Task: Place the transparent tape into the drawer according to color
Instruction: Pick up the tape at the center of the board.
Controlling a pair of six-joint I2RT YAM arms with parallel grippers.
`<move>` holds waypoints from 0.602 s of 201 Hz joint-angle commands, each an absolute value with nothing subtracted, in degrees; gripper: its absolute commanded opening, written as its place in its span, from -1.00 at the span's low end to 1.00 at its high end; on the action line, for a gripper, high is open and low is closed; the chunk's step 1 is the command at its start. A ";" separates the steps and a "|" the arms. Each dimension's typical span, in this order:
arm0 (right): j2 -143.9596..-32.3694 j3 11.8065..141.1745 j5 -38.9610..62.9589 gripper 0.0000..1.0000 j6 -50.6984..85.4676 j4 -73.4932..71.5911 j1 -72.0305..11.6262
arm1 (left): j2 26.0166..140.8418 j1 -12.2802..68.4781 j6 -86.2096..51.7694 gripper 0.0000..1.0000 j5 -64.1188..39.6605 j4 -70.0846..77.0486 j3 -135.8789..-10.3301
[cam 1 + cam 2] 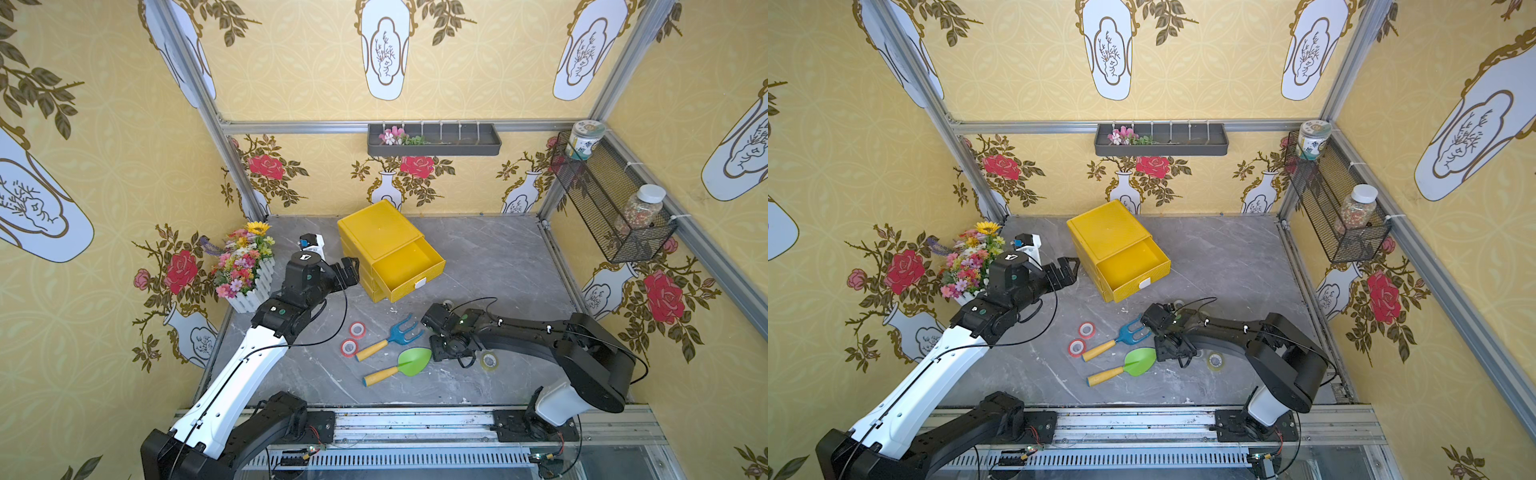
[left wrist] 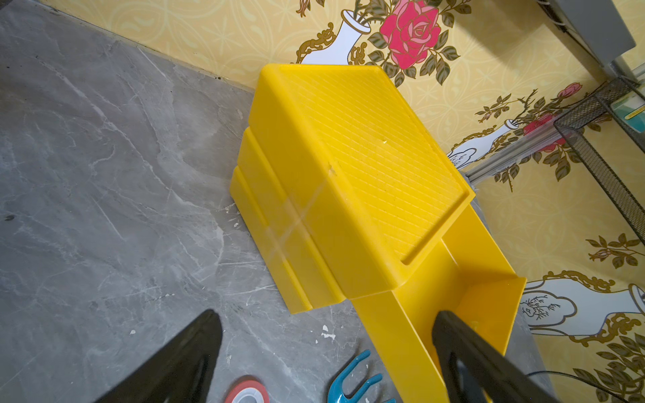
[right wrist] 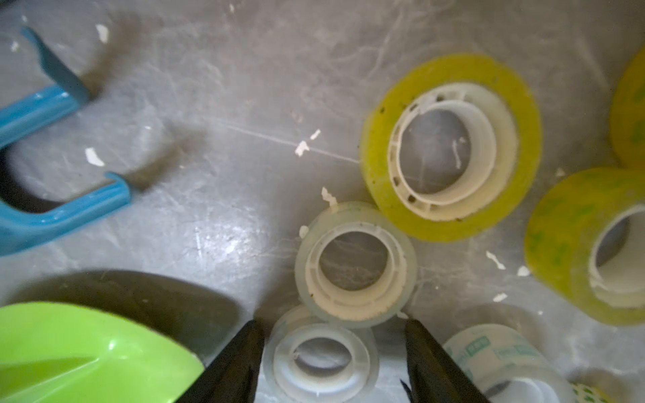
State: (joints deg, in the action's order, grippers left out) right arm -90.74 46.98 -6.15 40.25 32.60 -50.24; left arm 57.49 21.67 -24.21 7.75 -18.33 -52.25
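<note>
The right tool [image 3: 333, 324] sits low, jaws apart astride a clear roll [image 3: 363, 363] lying on the worktop [image 3: 227, 139]: looks like the pick-up step. Next it should close squarely, lift, and carry to the open drawer [image 1: 405, 257]. The left tool [image 1: 347, 270] hovers beside that drawer, spread wide.

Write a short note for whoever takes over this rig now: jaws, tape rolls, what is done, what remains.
Left gripper: jaws open, empty, beside the yellow drawer unit.
Right gripper: jaws open, low, either side of a clear roll lying flat on the table; not gripped.
Other rolls: red rolls by the blue fork, yellowish rolls and more clear ones near the right gripper, all on the table.
Done: top drawer pulled open; no roll visible inside.
Left: put the transparent rolls into the drawer by color.
</note>
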 commanded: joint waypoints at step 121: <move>-92.08 47.09 -5.35 0.26 40.20 37.12 -51.57 | 57.92 21.61 -23.67 0.99 7.91 -17.67 -52.21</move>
